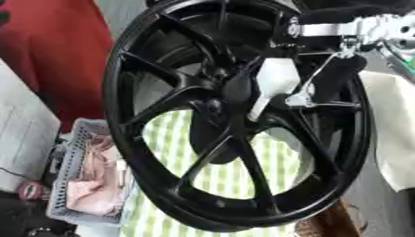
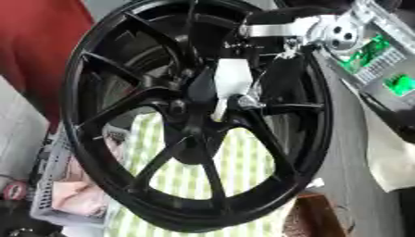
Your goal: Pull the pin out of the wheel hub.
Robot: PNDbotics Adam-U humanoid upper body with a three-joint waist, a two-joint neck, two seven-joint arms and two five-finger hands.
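The right hand [image 1: 272, 85] reaches from the upper right, fingers pinching the white pin [image 1: 261, 109] at the hub [image 1: 212, 109] — extraction apparently underway, not finished.

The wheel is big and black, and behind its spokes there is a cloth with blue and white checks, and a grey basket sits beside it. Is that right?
Nearly. The wheel is big and black, and the grey basket does sit beside it. But the cloth behind the spokes has green and white checks, not blue and white. The left eye view shows it through the gaps between the spokes.
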